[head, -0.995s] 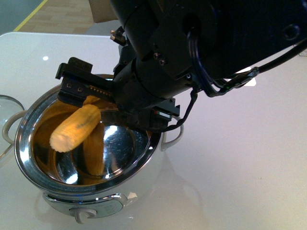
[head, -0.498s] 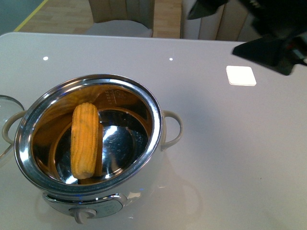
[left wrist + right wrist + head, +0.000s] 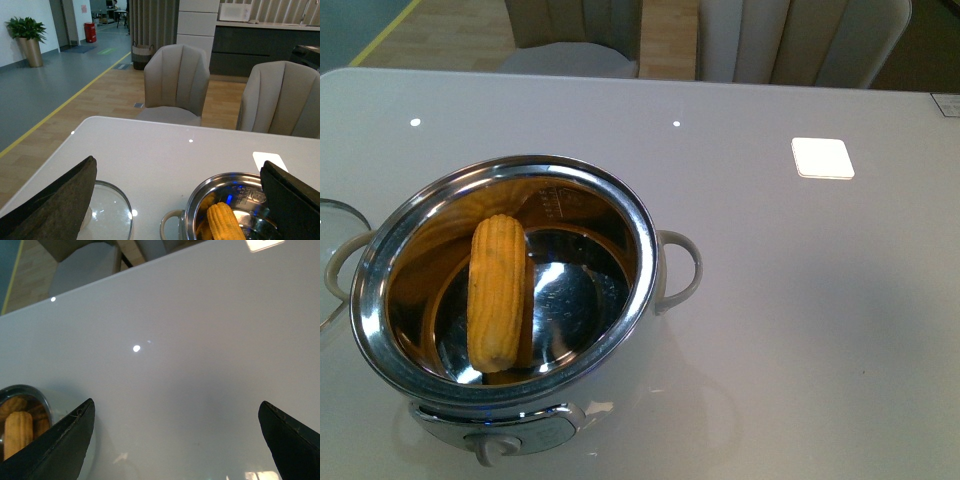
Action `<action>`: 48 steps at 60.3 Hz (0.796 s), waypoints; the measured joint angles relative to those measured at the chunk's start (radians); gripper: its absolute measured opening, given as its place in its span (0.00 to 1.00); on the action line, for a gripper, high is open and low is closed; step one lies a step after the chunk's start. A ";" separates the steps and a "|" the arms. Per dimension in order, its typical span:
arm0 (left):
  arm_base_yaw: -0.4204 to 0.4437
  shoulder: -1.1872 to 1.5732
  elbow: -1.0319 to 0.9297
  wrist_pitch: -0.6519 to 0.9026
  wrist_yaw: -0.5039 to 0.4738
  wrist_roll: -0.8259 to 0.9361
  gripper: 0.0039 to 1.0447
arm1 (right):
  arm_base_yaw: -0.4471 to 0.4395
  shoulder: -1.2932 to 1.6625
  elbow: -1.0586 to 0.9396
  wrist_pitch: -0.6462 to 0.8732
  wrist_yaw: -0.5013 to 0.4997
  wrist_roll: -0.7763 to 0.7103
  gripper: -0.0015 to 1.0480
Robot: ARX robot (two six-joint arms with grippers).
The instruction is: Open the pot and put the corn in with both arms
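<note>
Both claws, left gripper (image 3: 175, 200) and right gripper (image 3: 175, 440), hang spread and empty because your corn (image 3: 497, 292) already lies inside the uncovered pot (image 3: 638, 225).

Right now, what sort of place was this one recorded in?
Probably an open-plan office or showroom lounge with a kitchenette: upholstered chairs at a white table, dark counter with a microwave, and a potted plant beside a marked walkway.

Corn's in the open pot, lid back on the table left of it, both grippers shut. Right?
Not quite: both grippers are open. Each wrist view shows the left gripper and right gripper with fingers spread wide, holding nothing. The corn does lie in the open pot, lid beside it.
</note>
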 joint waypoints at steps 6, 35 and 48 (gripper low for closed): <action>0.000 0.000 0.000 0.000 0.000 0.000 0.93 | -0.003 -0.045 -0.012 -0.009 0.003 -0.007 0.92; 0.000 0.000 0.000 0.000 0.000 0.000 0.93 | -0.023 -0.279 -0.406 0.649 0.010 -0.314 0.08; 0.000 0.000 0.000 0.000 0.000 0.000 0.93 | -0.023 -0.369 -0.450 0.603 0.011 -0.321 0.02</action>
